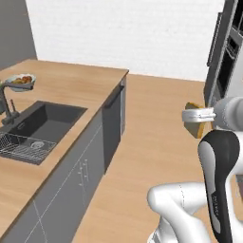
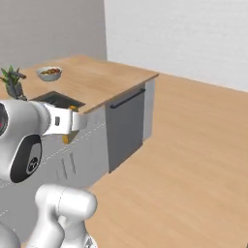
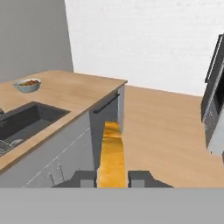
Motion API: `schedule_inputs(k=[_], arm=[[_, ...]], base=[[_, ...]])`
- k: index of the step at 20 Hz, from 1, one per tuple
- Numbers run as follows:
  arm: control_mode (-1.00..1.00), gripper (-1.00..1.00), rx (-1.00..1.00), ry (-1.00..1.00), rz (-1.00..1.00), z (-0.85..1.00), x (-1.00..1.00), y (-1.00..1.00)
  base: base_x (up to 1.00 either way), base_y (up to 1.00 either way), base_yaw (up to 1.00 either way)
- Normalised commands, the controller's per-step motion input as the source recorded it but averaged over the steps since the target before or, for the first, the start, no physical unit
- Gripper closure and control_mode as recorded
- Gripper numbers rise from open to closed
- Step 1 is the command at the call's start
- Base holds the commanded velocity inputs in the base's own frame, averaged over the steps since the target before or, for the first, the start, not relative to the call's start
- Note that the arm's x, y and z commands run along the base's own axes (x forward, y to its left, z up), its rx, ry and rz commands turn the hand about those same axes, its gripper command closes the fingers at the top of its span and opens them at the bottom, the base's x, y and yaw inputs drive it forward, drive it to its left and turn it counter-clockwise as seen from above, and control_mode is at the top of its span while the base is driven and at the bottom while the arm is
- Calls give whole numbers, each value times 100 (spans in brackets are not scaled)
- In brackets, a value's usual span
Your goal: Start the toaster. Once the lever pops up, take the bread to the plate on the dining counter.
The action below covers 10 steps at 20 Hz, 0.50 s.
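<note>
- The gripper (image 3: pixel 112 178) is closed on the bread (image 3: pixel 112 153); in the hand view both dark fingertips (image 3: pixel 83 178) press against the slice's flat faces.
- The bread stands on edge between the fingers, its orange-yellow edge extending away from the hand.
- In the left base view the gripper (image 1: pixel 195 115) holds the slice (image 1: pixel 195 127) in the air above the wood floor (image 1: pixel 156 156), well apart from the dining counter (image 1: pixel 61 90).
- The dining counter carries a dark inset sink (image 1: pixel 35 130) with a wire rack (image 1: pixel 21 146) inside it.
- A bowl of colourful food (image 1: pixel 20 80) sits on the counter beyond the sink.
- A potted plant (image 2: pixel 13 81) stands near the sink in the right base view.
</note>
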Motion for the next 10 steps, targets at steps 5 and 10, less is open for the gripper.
schedule_inputs(k=[5, 10], arm=[[100, 100, 0, 0, 0, 0, 0, 0], [100, 100, 0, 0, 0, 0, 0, 0]], base=[[-13, 2, 100], [-40, 80, 90]])
